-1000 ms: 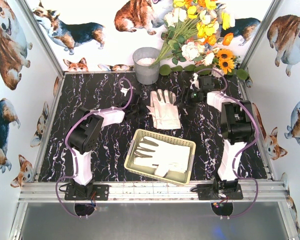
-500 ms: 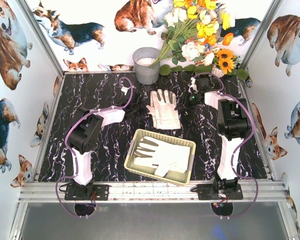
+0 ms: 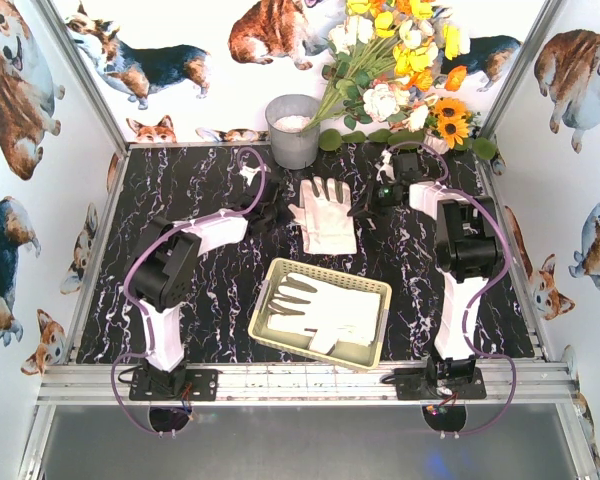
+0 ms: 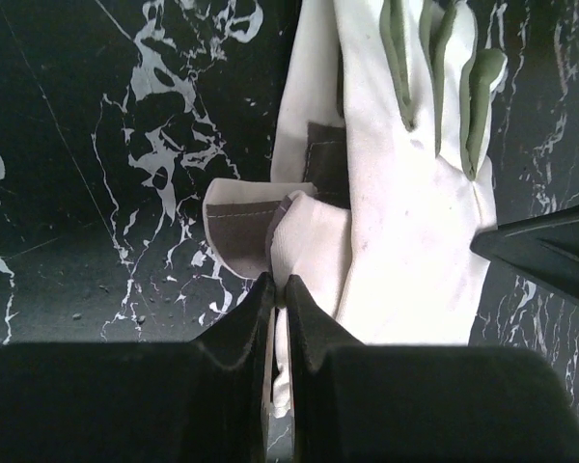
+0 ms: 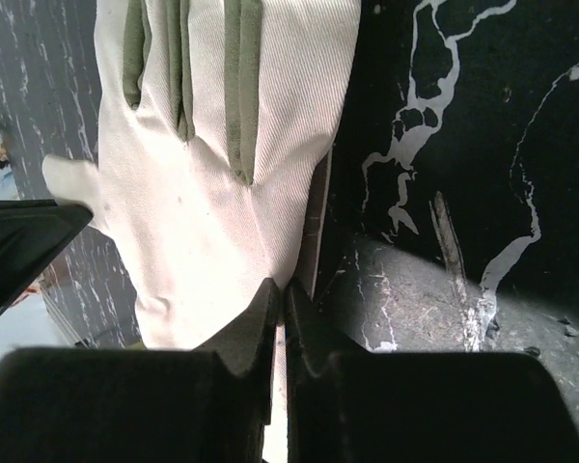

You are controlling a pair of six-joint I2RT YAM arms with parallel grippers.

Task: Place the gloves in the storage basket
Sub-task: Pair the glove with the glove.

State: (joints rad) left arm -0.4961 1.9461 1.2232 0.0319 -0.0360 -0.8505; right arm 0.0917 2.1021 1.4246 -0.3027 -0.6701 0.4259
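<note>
from above, the gloves (image 3: 325,218) lie in a pile on the far middle of the table (image 3: 180,190), and the storage basket (image 3: 263,297) sits nearer with one more glove (image 3: 325,312) flat inside. in the left wrist view, the left gripper (image 4: 278,285) is pressed together, pinching the pile's edge. in the right wrist view, the right gripper (image 5: 280,287) pinches the other edge.
</note>
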